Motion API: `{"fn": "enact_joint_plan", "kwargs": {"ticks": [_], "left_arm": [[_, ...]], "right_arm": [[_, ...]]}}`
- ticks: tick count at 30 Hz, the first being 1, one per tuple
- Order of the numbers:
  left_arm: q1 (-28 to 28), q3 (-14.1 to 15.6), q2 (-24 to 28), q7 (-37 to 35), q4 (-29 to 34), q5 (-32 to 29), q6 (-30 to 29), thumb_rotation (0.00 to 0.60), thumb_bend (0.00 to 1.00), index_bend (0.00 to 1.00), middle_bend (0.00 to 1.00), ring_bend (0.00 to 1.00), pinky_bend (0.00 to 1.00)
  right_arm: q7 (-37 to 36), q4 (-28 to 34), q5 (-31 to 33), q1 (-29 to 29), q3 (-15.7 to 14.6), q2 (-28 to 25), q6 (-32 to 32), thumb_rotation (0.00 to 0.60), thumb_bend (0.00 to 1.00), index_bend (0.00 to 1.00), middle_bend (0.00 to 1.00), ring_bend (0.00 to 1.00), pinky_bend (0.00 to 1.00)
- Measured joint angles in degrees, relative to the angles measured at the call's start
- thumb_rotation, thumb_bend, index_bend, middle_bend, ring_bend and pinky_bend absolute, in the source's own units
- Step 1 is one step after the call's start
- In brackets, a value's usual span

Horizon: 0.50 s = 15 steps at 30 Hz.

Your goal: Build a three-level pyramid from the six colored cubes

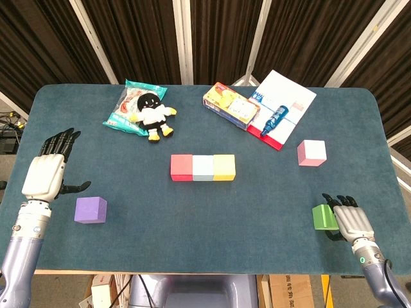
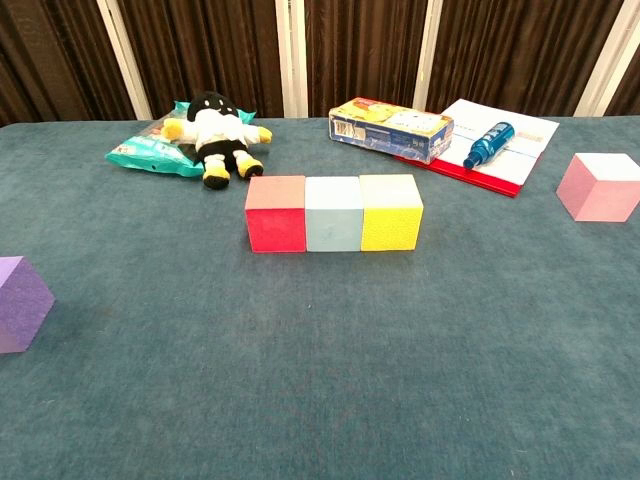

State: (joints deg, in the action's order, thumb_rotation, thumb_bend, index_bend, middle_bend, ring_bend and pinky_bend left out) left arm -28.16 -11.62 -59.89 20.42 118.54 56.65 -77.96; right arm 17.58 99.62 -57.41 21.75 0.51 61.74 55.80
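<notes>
A red cube, a light blue cube and a yellow cube stand touching in a row at mid-table. The chest view shows the same row, red, light blue, yellow. A pink cube sits alone at the right, a purple cube at the front left. The green cube rests at the front right. My right hand lies against its right side with fingers spread over its edge. My left hand hovers open, behind and left of the purple cube.
At the back lie a plush toy on a snack bag, a yellow box, and a blue bottle on a white booklet. The table's front edge runs close below both hands.
</notes>
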Motion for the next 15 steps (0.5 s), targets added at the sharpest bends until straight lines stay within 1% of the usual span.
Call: {"fn": "enact_joint_plan", "kwargs": {"ticks": [4, 6, 10, 15], "left_arm": [[0.1, 0.0, 0.0, 0.0, 0.1, 0.2, 0.2, 0.6, 0.09, 0.0, 0.0, 0.0, 0.01], [0.2, -0.1, 0.0, -0.1, 0.1, 0.3, 0.3, 0.6, 0.09, 0.0, 0.0, 0.0, 0.01], [0.3, 0.0, 0.0, 0.0, 0.1, 0.5, 0.6, 0.6, 0.09, 0.0, 0.0, 0.0, 0.01], [0.3, 0.4, -0.4, 0.4, 0.2, 1.1, 1.1, 0.6, 0.09, 0.0, 0.0, 0.0, 0.01]], "right_arm": [[-0.1, -1.4, -0.3, 0.1, 0.1, 0.9, 0.3, 0.6, 0.36, 0.0, 0.42, 0.28, 0.0], [-0.4, -1.5, -0.5, 0.0, 0.1, 1.0, 0.4, 0.6, 0.36, 0.0, 0.44, 0.33, 0.01], [-1.2, -0.8, -1.7, -0.1, 0.5, 0.8, 1.5, 0.6, 0.36, 0.0, 0.45, 0.33, 0.01], [-1.5, 2.7, -2.9, 0.2, 1.8, -0.7, 2.9, 0.6, 0.36, 0.0, 0.45, 0.33, 0.01]]}}
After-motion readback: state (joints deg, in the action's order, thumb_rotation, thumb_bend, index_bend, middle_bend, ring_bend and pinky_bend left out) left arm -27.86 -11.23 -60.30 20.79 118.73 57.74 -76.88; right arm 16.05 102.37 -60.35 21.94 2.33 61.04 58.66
